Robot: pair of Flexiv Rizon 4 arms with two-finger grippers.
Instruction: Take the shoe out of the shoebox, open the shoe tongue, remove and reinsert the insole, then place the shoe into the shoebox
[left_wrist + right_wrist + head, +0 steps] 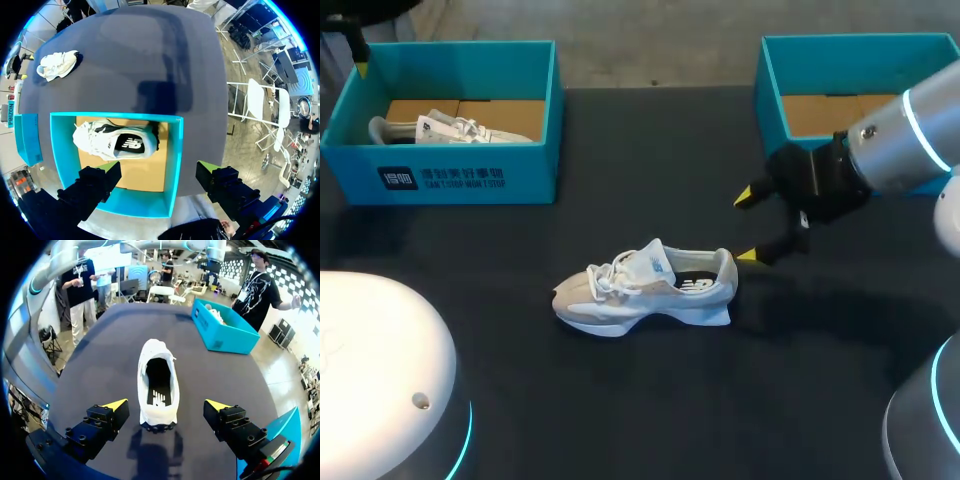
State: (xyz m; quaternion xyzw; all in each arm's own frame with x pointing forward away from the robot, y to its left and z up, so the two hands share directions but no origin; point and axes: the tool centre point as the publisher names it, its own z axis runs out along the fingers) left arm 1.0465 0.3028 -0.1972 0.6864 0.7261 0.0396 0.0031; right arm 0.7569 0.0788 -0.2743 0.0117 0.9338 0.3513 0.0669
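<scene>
Shoe (645, 285) is out of the box, upright on its sole mid-surface (620, 400), toe toward the left arm's side, heel toward the right. It sits well apart from both boxes and from the surface's near edge.

Right pincer (746, 226) is well above the surface at the heel end, fingers spread wide. In its wrist view the pincer (166, 404) lines up with the shoe (157, 385) lengthwise, with the heel just ahead between the yellow tips. Neither tip visibly touches it.

Left shoebox (470, 180) is in the far-left corner with a second shoe (450, 130) lying inside, along its near wall. Left pincer (157, 169) hangs above that box's wall (175, 155), fingers spread, holding nothing. The second shoe (115, 142) lies below it.

Right shoebox (770, 90) is in the far-right corner, cardboard floor showing. The right arm crosses over its near wall, so part of the inside is hidden.
</scene>
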